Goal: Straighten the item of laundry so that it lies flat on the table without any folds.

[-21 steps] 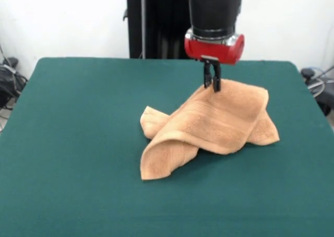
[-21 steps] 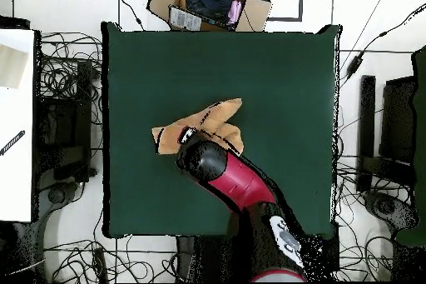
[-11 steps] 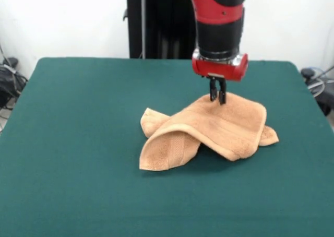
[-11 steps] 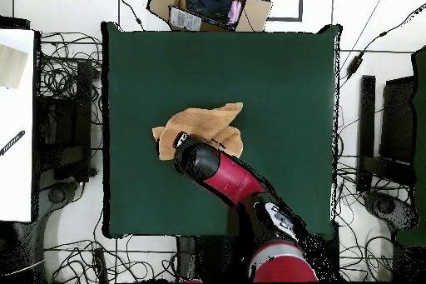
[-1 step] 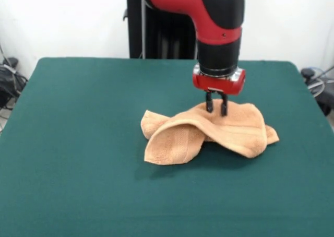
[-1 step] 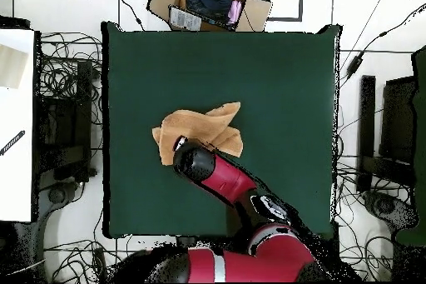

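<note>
Nearest the front-view camera, I see bare green table (image 5: 73, 195), with nothing on it short of the towel. Just past that, right of centre, the tan towel (image 5: 182, 140) lies bunched: its near left corner curls over into a rounded flap, with a smaller fold poking out to the left. Farther back, the cloth rises to a low ridge, then drapes down to the right, where a corner rests flat on the felt. At that ridge I find the gripper (image 5: 216, 110), with its two black fingers (image 5: 209, 104) parted, their tips at the cloth's top and grasping nothing that I can see. From above, the towel (image 6: 204, 127) sits left of the table's centre, its near part hidden under the red arm (image 6: 229, 185).
</note>
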Controlling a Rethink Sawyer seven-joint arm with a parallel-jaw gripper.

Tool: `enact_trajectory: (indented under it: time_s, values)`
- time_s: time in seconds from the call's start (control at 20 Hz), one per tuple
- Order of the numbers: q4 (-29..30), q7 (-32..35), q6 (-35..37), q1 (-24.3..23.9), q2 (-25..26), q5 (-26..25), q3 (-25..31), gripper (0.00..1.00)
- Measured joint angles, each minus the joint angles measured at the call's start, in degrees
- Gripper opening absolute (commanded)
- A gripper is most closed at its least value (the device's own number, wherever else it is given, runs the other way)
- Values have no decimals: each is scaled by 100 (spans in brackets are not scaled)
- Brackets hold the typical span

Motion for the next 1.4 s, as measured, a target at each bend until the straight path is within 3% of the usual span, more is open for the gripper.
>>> enact_trajectory:
  time_s: [0.35, 0.85, 1.4]
  values:
    - [-39, 0, -2, 130, 59, -40, 9, 100]
    - [-38, 0, 2, -108, 46, -374, 99, 100]
    - [158, 0, 274, -133, -735, -392, 105, 100]
